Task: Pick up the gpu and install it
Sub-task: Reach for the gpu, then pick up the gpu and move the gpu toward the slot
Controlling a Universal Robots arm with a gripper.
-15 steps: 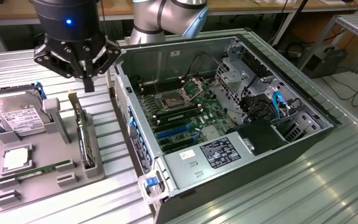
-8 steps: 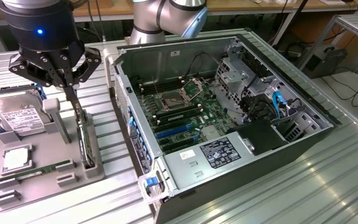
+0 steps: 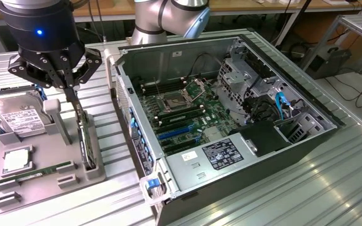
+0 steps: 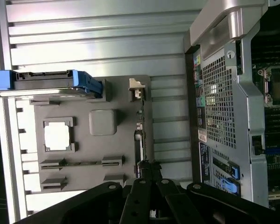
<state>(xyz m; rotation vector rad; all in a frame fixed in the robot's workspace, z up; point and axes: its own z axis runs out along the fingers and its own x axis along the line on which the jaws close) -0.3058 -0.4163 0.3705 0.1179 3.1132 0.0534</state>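
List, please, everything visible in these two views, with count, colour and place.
table: one, silver slatted metal, under everything.
computer case: one, black, open, exterior view's right.
motherboard: one, green, inside the case.
holder: one, grey, beside the case.
gpu: one, dark, edge-on in the holder's slot.
hard drive: one, silver, white label, on the holder.
processor: one, silver, in a holder pocket.
memory stick: one, green, on the holder.
gripper: one, black, directly over the gpu.
arm: one, grey, behind the case.
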